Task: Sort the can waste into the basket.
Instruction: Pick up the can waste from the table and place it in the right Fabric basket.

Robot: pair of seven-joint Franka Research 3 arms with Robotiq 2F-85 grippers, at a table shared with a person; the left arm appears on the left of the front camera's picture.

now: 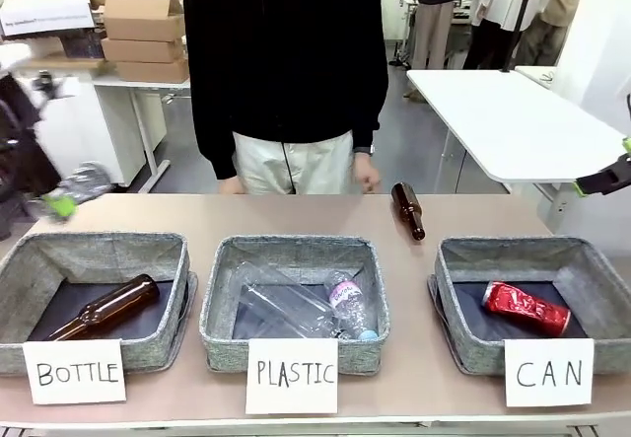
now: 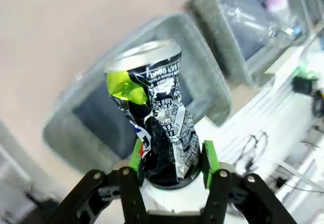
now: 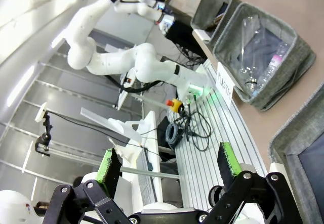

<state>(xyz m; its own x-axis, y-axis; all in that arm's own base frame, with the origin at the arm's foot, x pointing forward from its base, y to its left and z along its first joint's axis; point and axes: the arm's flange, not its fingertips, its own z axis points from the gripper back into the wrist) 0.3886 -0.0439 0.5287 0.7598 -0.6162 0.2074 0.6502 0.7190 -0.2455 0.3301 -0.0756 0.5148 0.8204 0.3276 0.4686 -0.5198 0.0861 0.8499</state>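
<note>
The left gripper [image 2: 172, 157] pinches the crushed black-and-silver metal drink can [image 2: 158, 114] between its green pads, the can's long axis running straight out along the fingers; held at the table's left end, it lies well apart from the grey woven fabric basket signed "CAN" [image 1: 461, 259], far right, where the crushed bright red can [image 1: 525, 309] already rests. The right gripper [image 3: 168, 166], nearer that basket, hangs spread and empty.

Behind the beige surface [image 1: 296, 215], a white table [image 1: 513, 126] stood at right on grey floor [image 1: 406, 146]; cardboard boxes [image 1: 144, 25] were stacked on a white desk [image 1: 118, 87] at left.
</note>
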